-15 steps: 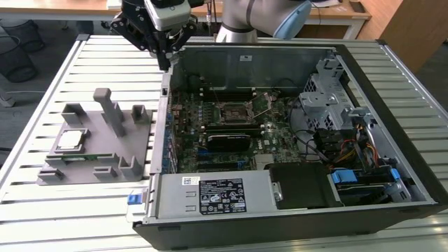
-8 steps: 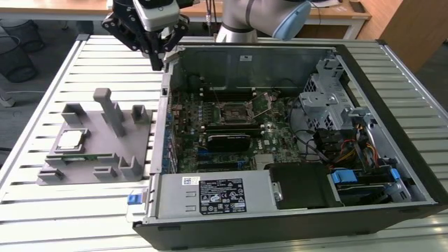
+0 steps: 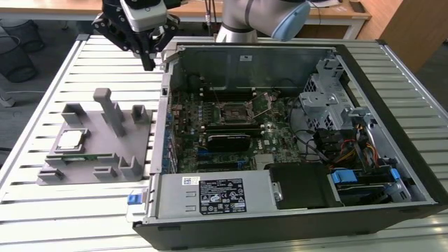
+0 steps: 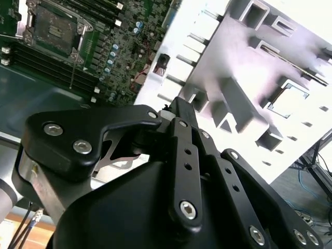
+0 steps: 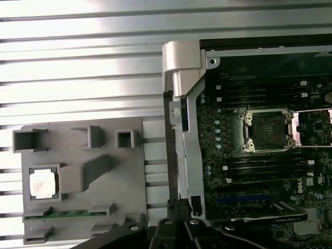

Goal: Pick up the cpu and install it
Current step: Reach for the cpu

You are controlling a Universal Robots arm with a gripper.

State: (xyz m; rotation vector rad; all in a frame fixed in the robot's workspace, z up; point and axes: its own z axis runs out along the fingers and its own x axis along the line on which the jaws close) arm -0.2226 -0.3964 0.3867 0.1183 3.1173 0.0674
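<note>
tool (image 3: 148, 65) closed, empty, over slatted white table (image 3: 70, 210); cpu (image 3: 71, 138) sits in grey holder (image 3: 98, 153) beside open computer case (image 3: 280, 232); wooden desk (image 3: 336, 13) behind.

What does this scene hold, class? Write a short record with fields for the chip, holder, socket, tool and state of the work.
chip: lies flat, silvery top up, in a pocket of the grey holder
holder: on the slatted table, at the exterior view's left of the open computer case
socket: on the board inside the case, no chip in it
tool: hangs by a corner of the case, apart from the chip
work: chip not yet picked up
</note>
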